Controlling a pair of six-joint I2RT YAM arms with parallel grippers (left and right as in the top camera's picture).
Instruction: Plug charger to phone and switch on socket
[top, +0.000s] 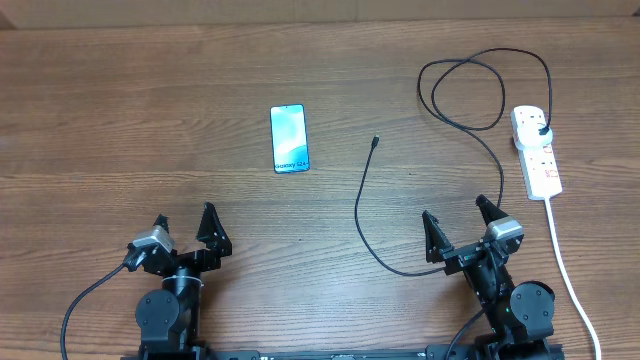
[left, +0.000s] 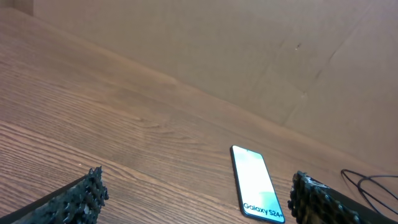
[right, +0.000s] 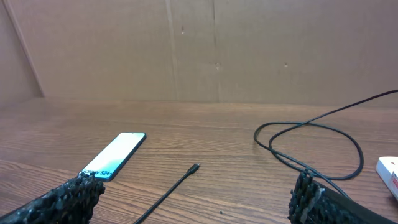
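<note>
At the left, the left gripper (top: 184, 222) is raised near the front edge of the table (top: 100, 120). Its jaws are spread wide with nothing between them, released and pointing out toward the phone (top: 289, 139). The phone is lying flat and screen-up, well ahead of that gripper and a little to its right, with its lettered end facing the robot. That end is probably where the port is sitting, which would explain why it is turned toward the arms, though the port itself is too small to make out.

Moving right, the charger (top: 362, 190) is running across the middle of the table. Its small connector tip (top: 375, 142) is lying loose to the right of the phone and clearly apart from it, so the plugging-in is not yet done. From the tip the cable is curving down toward the right gripper (top: 456, 215), slipping out of sight behind that arm, then looping up to the far right.

The right gripper is likewise standing fully released, gripping nothing, and is sitting closest to the cable — the likelier arm to be fetching the tip.

At the far right, the socket (top: 537, 150) is lying lengthwise with the charger's white plug (top: 541, 131) apparently already seated in it. Its white cord (top: 565, 260) is trailing toward the front edge. Whether its switches are on, I cannot tell.
</note>
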